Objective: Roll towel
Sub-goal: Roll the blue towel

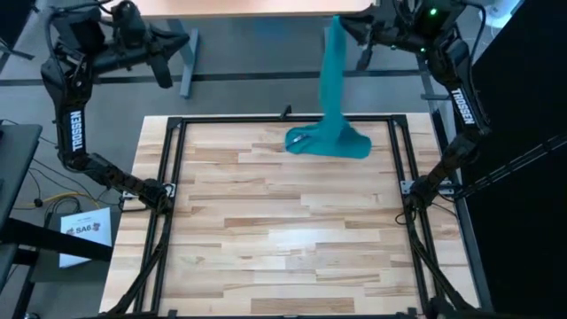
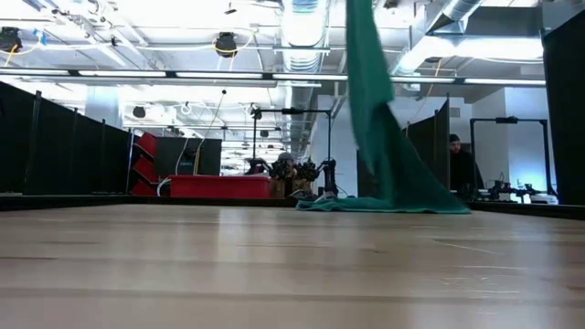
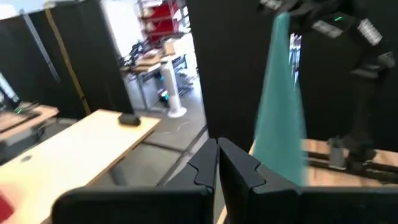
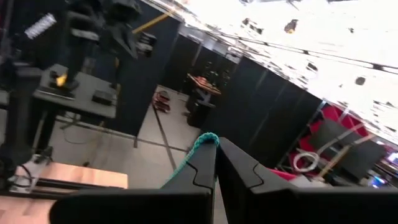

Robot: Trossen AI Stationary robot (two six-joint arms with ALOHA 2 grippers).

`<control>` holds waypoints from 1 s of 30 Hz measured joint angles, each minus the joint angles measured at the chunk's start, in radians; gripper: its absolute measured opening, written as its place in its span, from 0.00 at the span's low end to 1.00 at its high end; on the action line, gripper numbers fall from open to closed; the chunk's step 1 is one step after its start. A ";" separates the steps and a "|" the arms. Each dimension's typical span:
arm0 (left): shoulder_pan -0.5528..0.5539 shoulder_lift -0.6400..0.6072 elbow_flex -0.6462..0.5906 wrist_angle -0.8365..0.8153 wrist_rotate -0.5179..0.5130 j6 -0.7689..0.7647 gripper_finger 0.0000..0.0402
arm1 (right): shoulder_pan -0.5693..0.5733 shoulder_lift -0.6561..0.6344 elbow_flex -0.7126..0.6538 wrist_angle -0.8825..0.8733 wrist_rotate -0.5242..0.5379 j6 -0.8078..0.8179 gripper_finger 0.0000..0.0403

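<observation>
The right hand (image 4: 216, 144), closed on a corner of the towel (image 1: 335, 89), dangles it lengthwise, lower end bunched on the surface (image 1: 266, 221); the left hand (image 3: 217, 149), closed and empty, waits farther from the towel.

Two dark arms, jointed tube links.
White "TROSSEN" lettering on each forearm; a green light on the right arm (image 1: 440, 35); black angular fingers (image 3: 239, 171).

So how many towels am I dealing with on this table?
1. A single plain teal cloth towel hangs from the right tool, shut on its top corner, with its lower end bunched on the wooden tabletop near the far edge. No others visible.
</observation>
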 joint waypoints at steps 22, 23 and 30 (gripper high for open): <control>-0.708 0.294 -0.043 -0.405 -0.728 0.095 0.26 | -0.032 0.089 -0.001 0.000 0.134 -0.036 0.00; -0.735 0.324 -0.042 -0.415 -0.780 0.092 0.28 | -0.036 0.091 -0.001 0.001 0.138 -0.036 0.00; -0.839 0.527 -0.044 -0.190 -0.907 0.133 0.32 | -0.067 0.087 0.004 0.004 0.141 -0.031 0.00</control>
